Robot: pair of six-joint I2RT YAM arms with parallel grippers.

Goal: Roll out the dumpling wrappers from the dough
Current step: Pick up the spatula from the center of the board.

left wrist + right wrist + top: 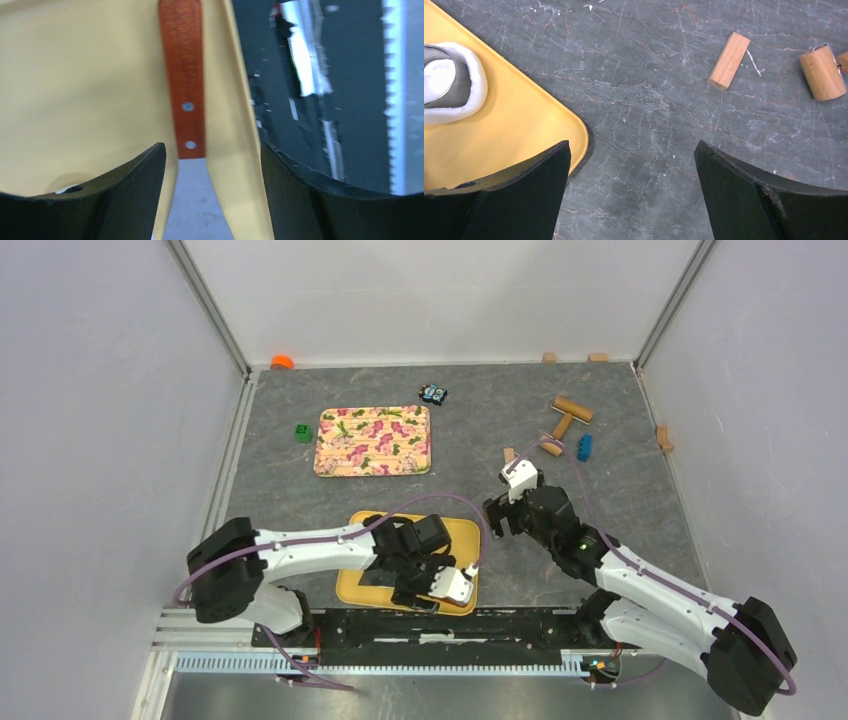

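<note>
Currently the soft matte white dough (474, 85) lies on the rounded yellow board (524, 125), seen from my right wrist camera. It is pressed into a thick, smooth collar that hugs the wall of the metal round cup (439, 75), and more white shows inside the cup's ring. My right gripper (634, 147) hangs over the grey marbled table (649, 100) just off the board's corner, fingers wide apart and holding nothing. A pale wooden block (729, 61) and a short wooden roller (822, 71) lie farther off. My left gripper (210, 155) is over the board's near edge, fingers apart, with a reddish-brown riveted wooden handle (185, 75) lying between them, untouched.
</note>
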